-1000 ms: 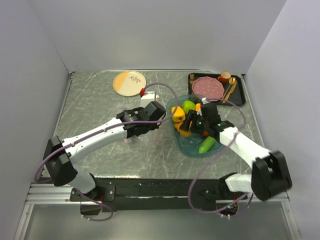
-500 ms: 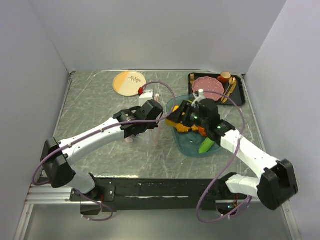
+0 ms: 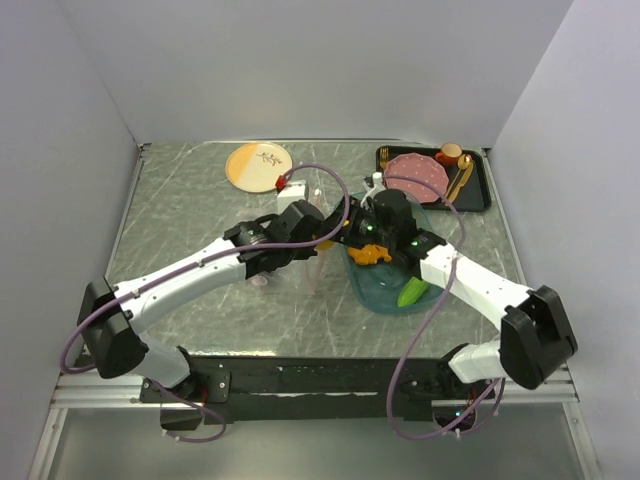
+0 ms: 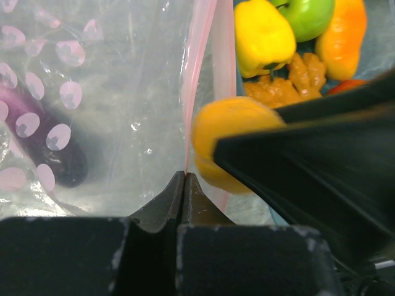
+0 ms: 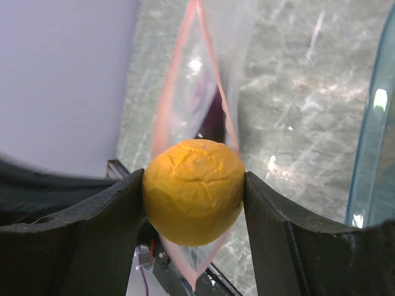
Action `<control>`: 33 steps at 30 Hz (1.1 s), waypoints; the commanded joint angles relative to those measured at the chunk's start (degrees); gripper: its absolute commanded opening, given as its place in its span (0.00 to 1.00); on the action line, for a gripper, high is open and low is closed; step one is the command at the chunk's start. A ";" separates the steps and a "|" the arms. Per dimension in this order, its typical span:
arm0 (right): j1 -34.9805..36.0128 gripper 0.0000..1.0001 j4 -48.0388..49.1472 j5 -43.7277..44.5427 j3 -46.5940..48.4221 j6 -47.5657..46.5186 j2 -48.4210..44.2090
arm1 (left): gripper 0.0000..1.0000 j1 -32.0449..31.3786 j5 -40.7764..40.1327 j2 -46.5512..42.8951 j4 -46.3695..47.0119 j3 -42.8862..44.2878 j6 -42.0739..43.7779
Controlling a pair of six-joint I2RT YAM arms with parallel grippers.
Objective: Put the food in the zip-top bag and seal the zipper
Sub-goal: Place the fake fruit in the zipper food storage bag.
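Note:
My left gripper (image 3: 310,240) is shut on the pink zipper (image 4: 196,74) of the clear dotted zip-top bag (image 4: 105,105) and holds its mouth up. A purple eggplant (image 4: 37,139) lies inside the bag. My right gripper (image 3: 347,233) is shut on an orange ball (image 5: 194,191) right at the bag's open mouth (image 5: 185,92), left of the teal tray (image 3: 375,290). The tray holds a yellow pepper (image 4: 262,37), a green apple (image 4: 307,15), orange pieces (image 3: 366,255) and a green cucumber (image 3: 412,293).
A cream and orange plate (image 3: 258,165) lies at the back left. A black tray (image 3: 484,185) with a pink plate (image 3: 418,172) and brown items sits at the back right. Grey walls close in the table on three sides.
My right gripper has lifted the orange ball out of the teal tray and carried it left to the bag's mouth. My left gripper has kept its hold on the zipper.

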 commanded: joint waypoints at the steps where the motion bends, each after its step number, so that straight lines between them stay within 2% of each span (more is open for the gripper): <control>1: 0.85 0.18 -0.03 1.04 3.91 -0.25 2.59 | 0.01 0.06 0.42 -3.30 2.69 0.42 0.38; 4: 1.11 0.18 -0.27 0.59 3.91 -0.42 4.00 | 0.01 0.06 0.86 -3.92 2.96 0.86 1.00; 7: 1.90 0.25 -4.76 2.09 6.81 -3.06 5.76 | 0.01 0.06 0.51 -4.62 2.69 1.04 0.91; 8: 2.07 0.50 -4.85 1.57 7.16 -4.37 5.93 | 0.01 0.06 0.33 -4.71 2.60 1.04 0.65; 10: 2.34 0.51 -4.50 0.95 6.81 -5.08 5.50 | 0.01 0.06 -0.20 -5.32 2.08 1.48 0.12; 11: 2.43 0.60 -4.50 0.69 6.64 -5.87 5.06 | 0.01 0.15 -0.46 -5.50 2.16 1.48 -0.06; 13: 2.43 0.73 -6.43 2.17 6.81 -6.84 4.27 | 0.01 0.15 -1.51 -6.12 2.34 1.74 -0.15; 16: 2.25 0.81 -6.00 3.67 5.67 -7.63 0.15 | 0.01 0.58 -2.48 -5.68 0.85 2.53 -0.58; 17: 2.34 0.88 -5.56 4.98 4.63 -6.59 -2.39 | 0.01 0.76 -2.31 -5.42 0.67 2.71 -0.85; 19: 2.34 0.89 -3.18 3.50 4.26 -6.40 -3.29 | 0.01 0.94 -1.52 -5.24 0.75 2.54 -1.02; 20: 2.34 0.95 -4.14 3.67 6.00 -6.49 -2.51 | 0.01 1.11 -1.08 -5.33 1.28 2.36 -1.11; 23: 2.43 0.95 -8.36 7.08 6.29 -6.93 -4.50 | 0.01 1.20 -1.51 -6.03 1.81 2.01 -1.64; 24: 1.82 0.95 -9.33 12.06 5.24 -6.93 -6.00 | 0.01 1.20 -1.86 -6.12 1.46 1.92 -1.81; 26: 0.68 0.93 -10.65 16.57 1.81 -6.84 -10.47 | 0.01 1.73 -2.22 -6.12 0.59 2.10 -1.82; 27: -2.03 0.92 -11.61 17.90 0.67 -6.84 -11.46 | 0.01 1.82 -2.31 -5.86 0.32 2.18 -1.82; 33: -10.92 0.91 -17.25 15.28 -2.76 -4.65 -7.26 | 0.01 2.17 -2.31 -6.21 1.20 1.57 -0.85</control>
